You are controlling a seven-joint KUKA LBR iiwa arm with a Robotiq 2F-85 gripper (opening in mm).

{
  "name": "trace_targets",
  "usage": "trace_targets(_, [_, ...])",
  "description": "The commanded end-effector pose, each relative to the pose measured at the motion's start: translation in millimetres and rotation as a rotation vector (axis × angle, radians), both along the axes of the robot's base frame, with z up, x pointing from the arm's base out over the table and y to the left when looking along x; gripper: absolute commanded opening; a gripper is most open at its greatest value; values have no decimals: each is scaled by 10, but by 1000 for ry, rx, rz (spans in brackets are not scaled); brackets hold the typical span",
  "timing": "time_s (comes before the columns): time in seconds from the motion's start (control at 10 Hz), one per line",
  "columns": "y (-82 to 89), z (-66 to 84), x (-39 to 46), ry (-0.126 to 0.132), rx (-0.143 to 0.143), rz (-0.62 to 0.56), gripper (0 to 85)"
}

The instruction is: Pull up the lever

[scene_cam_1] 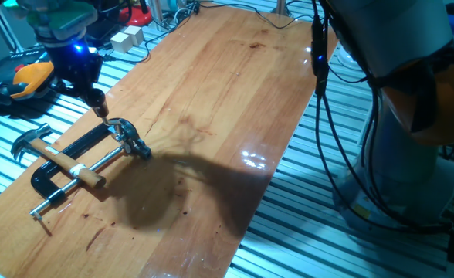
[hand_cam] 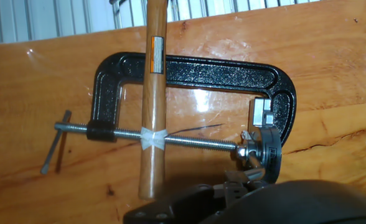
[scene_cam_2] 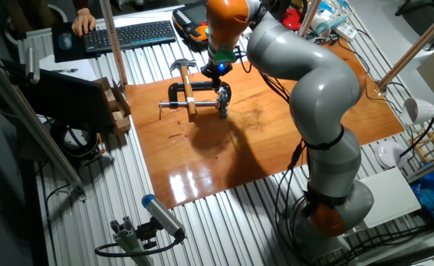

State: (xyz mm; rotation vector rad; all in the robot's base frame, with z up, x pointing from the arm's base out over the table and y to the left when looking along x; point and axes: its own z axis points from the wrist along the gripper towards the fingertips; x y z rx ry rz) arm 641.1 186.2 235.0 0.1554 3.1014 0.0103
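Note:
A black C-clamp (scene_cam_1: 71, 149) lies at the table's left end, with a shiny chrome head (scene_cam_1: 119, 127) at its near jaw. The lever (scene_cam_1: 135, 143) is a slim silver arm running from that head toward a dark tip and lying low. My gripper (scene_cam_1: 100, 109) hangs just above and behind the chrome head, with its fingers together and holding nothing. In the hand view the clamp frame (hand_cam: 189, 71) and the chrome head (hand_cam: 259, 154) show. There the lever is mostly hidden behind my dark fingers (hand_cam: 236, 185).
A hammer with a wooden shaft (scene_cam_1: 65, 161) lies across the clamp, its steel head (scene_cam_1: 28, 143) at the left. The clamp's threaded rod (hand_cam: 195, 142) ends in a sliding pin (hand_cam: 53, 144). Tools and cables lie beyond the table's far left edge (scene_cam_1: 26, 77).

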Motion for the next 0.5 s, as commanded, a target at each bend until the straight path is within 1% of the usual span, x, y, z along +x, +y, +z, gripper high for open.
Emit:
trace_targets(0.0, [1,6,-1,28,4,18,0])
trace_targets(0.1, [2,11,-6,47,12,28,0])
trace_targets(0.2, [11,21,-6,62,4,32,0])
trace_targets(0.3, [8,31,-8,62,6,32,0])
trace_targets(0.4, [3,36,-7,44,5,34,0])
